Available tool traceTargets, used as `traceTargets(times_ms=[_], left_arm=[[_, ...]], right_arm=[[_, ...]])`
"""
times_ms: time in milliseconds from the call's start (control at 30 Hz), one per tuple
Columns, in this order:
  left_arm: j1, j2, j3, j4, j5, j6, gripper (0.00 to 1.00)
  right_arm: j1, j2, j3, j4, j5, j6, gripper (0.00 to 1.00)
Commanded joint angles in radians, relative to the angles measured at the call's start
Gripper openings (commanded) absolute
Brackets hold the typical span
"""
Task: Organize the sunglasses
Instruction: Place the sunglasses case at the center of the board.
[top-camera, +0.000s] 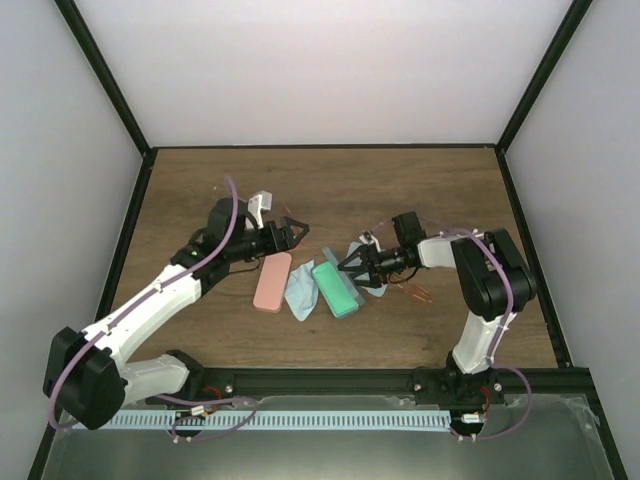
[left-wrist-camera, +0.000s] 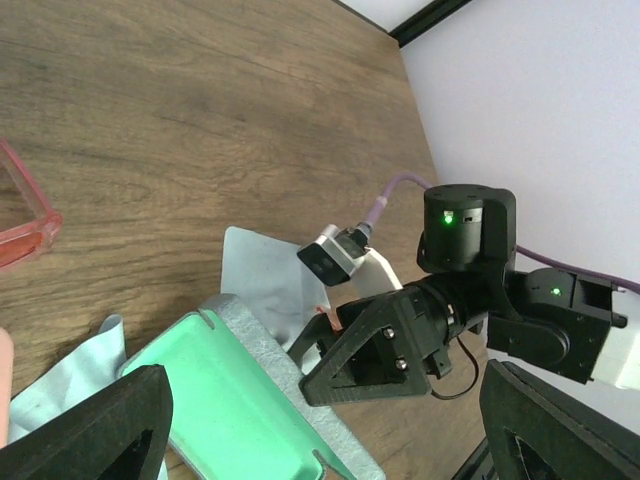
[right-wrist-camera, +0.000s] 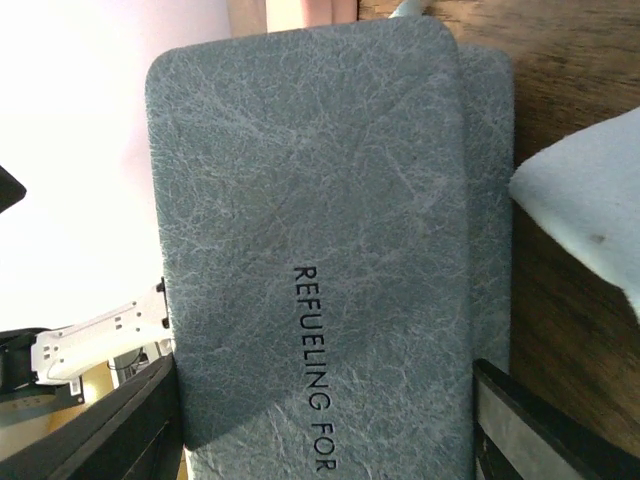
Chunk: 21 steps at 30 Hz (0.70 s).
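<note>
Left gripper (top-camera: 298, 233) wide open, empty. Right gripper (top-camera: 348, 268) clamps the case (left-wrist-camera: 230, 400). Pink sunglasses (left-wrist-camera: 25, 215) sit beside it on the bench (left-wrist-camera: 200, 100). The grippers are close, so a hasty grab could clash them or bend those wire arms.

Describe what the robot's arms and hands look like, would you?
The left arm and right arm have white shells and black joints, with lilac cables looping alongside. The left hand and right hand are black, each with two triangular, hollowed fingers. Green lights glow on the right wrist.
</note>
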Motion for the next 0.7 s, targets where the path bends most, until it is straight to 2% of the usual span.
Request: traceTargets(times_ms=[0, 100, 167, 367, 667], left_arm=[[0.006, -0.014, -0.029, 0.027, 0.000, -0.013, 0.86], [0.006, -0.017, -0.039, 0.026, 0.003, -0.015, 0.86], [0.006, -0.017, -0.044, 0.025, 0.004, -0.015, 0.86], [0.006, 0.001, -0.047, 0.035, 0.018, -0.013, 0.86], [0.007, 0.021, -0.052, 0.045, 0.022, -0.007, 0.86]], right_arm=[[0.004, 0.026, 0.012, -0.079, 0.006, -0.079, 0.41], [0.005, 0.011, 0.041, -0.144, 0.070, -0.109, 0.62], [0.005, -0.018, 0.067, -0.200, 0.127, -0.126, 0.73], [0.035, -0.117, 0.169, -0.380, 0.369, -0.189, 0.89], [0.141, -0.142, 0.222, -0.439, 0.584, -0.207, 0.92]])
